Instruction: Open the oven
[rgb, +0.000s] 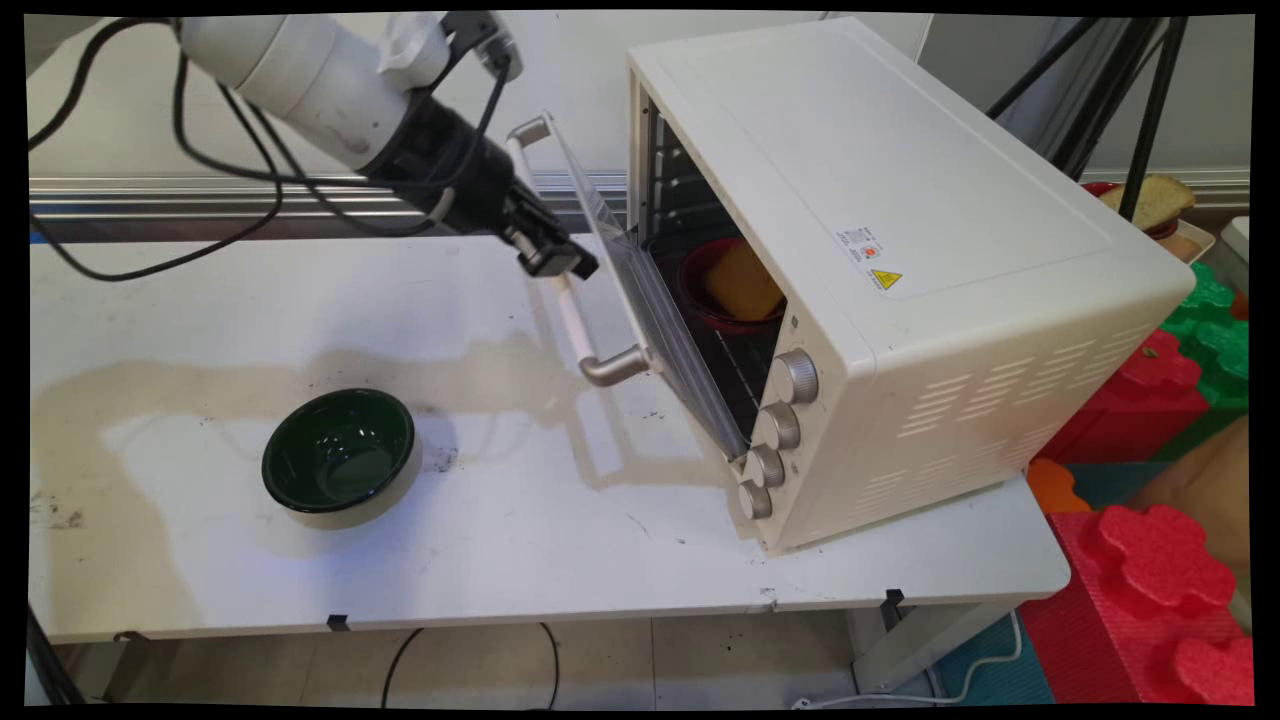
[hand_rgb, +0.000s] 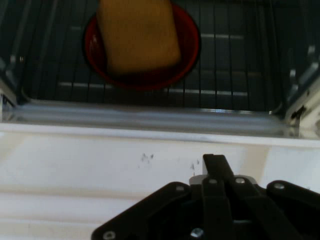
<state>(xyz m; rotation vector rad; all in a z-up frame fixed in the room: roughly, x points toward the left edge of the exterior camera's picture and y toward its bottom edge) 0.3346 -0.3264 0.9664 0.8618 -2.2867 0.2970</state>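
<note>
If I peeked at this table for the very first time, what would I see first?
Probably the big white toaster oven on the table's right side, its glass door hanging partly open. Inside on the rack sits a red bowl with a yellow sponge-like block. The black gripper hangs by the door handle, and a dark green bowl sits front left.

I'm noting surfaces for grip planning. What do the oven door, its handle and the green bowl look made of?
The oven door looks like clear glass or plastic: the rack shows through it. Its handle seems a pale bar on brushed-metal end brackets. The green bowl looks like glazed ceramic or enamel, glossy dark green inside, cream outside; which one I cannot tell.
</note>
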